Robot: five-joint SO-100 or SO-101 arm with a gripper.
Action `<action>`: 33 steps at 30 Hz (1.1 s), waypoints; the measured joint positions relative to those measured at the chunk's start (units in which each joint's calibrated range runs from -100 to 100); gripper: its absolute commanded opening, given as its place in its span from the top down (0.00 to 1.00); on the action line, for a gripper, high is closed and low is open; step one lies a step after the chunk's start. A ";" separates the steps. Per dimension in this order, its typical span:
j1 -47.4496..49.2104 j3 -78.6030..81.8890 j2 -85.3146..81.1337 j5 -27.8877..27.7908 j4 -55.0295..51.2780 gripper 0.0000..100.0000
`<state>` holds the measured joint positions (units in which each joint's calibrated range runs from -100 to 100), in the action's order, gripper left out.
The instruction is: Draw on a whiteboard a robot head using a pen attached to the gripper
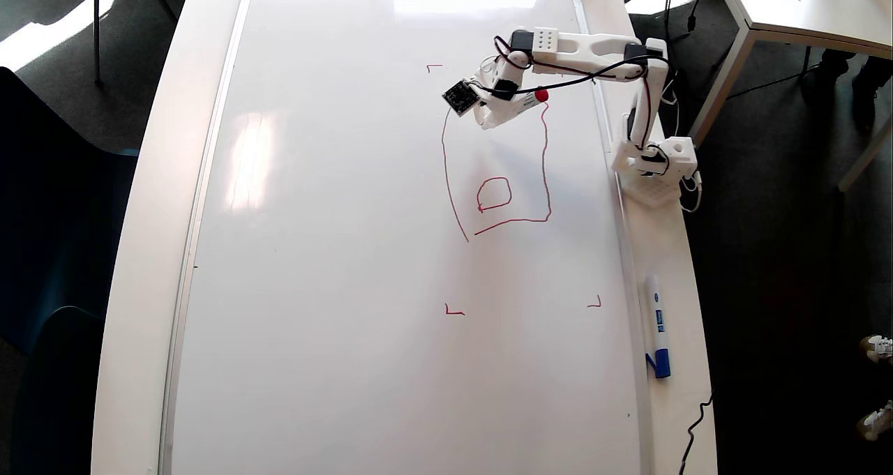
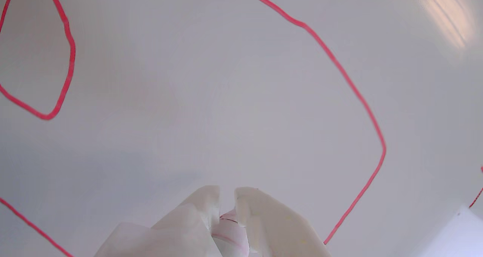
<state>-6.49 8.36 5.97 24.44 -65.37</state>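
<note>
The whiteboard [image 1: 335, 252] covers most of the table. On its right part the robot head [image 1: 516, 220] is a thin red outline with left, bottom and right sides, and one small rounded shape [image 1: 494, 194] inside. My gripper [image 1: 485, 120] hovers at the outline's top left, shut on the pen [image 1: 541, 95], whose red rear end sticks out to the right. In the wrist view the two white fingers [image 2: 203, 204] close around the pen [image 2: 230, 226]; its tip is hidden. The red outline [image 2: 384, 147] curves around to the right, and the small shape [image 2: 69, 60] lies at upper left.
Red corner marks [image 1: 434, 65] [image 1: 454, 312] [image 1: 594, 303] frame the drawing area. The arm's base [image 1: 656, 168] stands at the board's right edge. A white marker with a blue cap [image 1: 657, 328] lies on the table strip right of the board. Another table [image 1: 802, 8] is at top right.
</note>
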 measured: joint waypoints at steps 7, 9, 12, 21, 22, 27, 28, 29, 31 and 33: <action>0.60 -4.02 5.34 0.00 0.00 0.99; 0.83 -4.57 6.01 0.00 0.00 0.99; 2.19 -4.66 6.44 0.00 0.42 0.99; 3.47 -4.11 6.69 0.00 0.84 0.99; 3.47 -4.02 6.69 0.00 0.84 0.99; 3.85 -2.47 7.29 0.00 0.93 0.99; 3.85 -2.38 7.79 0.00 0.93 0.99; 3.85 -2.28 8.22 0.00 0.93 0.99; 3.85 -2.28 8.47 0.00 0.93 0.99; 3.85 -2.28 8.81 0.00 0.93 0.99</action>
<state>-2.64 6.08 14.78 24.44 -64.44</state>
